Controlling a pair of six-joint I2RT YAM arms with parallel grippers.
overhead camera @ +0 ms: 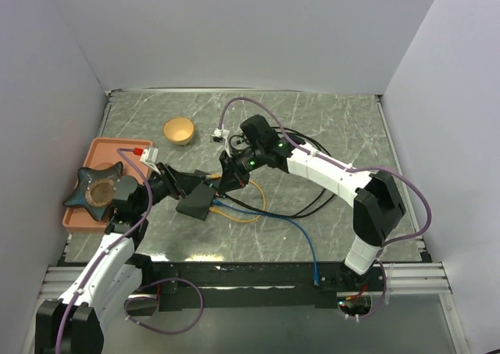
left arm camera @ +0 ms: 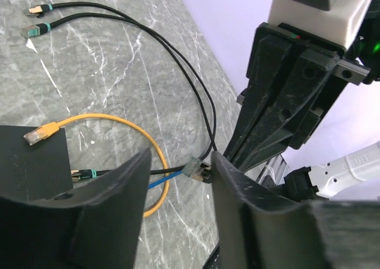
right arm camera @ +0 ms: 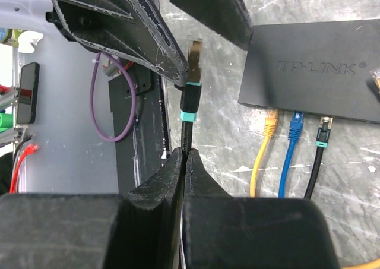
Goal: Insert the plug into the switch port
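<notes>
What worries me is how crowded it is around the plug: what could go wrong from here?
1. The plug sits off-centre between the left fingers, close against one; closing may tilt it instead of gripping it squarely.
2. The right gripper, shut on the cable just behind the plug, nearly meets the left fingers; they may collide.
3. Three plugged-in cables fill ports on the switch; the plug could snag them.
</notes>
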